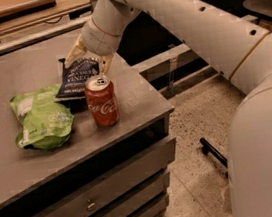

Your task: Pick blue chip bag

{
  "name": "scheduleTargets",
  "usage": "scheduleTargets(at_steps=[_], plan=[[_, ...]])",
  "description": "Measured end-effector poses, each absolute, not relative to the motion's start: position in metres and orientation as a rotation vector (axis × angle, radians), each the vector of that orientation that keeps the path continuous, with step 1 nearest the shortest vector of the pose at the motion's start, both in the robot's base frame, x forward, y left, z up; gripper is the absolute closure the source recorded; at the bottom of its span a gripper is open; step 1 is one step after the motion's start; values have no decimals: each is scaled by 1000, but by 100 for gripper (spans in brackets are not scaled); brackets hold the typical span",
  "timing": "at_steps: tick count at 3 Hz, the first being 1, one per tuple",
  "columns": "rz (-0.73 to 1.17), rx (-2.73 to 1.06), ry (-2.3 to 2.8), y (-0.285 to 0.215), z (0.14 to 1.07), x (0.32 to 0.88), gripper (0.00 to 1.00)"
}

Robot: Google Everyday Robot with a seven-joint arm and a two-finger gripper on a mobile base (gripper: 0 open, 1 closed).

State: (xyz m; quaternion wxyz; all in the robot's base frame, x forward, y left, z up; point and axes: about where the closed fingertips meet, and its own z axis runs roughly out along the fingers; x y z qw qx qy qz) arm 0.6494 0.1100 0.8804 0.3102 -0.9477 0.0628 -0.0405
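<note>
The blue chip bag (78,81) is lying flat on the grey worktop (135,94), toward its far right part, with its white lettering facing up. The tool (86,68) is hanging low over the bag's far end, its two pale fingers (73,52) spread apart, one on the left and one on the right of the bag's crimped edge; it is released, not clamped. Whether the fingers are touching the foil is unclear. A red soda can (101,101) is standing upright just near of the bag. A light-green bag (41,118) is lying to the left. The white arm (189,17) is reaching in from the right.
</note>
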Motion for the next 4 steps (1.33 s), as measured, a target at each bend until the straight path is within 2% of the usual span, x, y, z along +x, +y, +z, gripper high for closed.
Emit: scheduleTargets(at_steps=[2, 3, 4], plan=[[18, -2373, 271, 100, 883, 648, 85], [90, -2239, 342, 96, 906, 648, 100], [137, -2075, 359, 93, 963, 654, 100]])
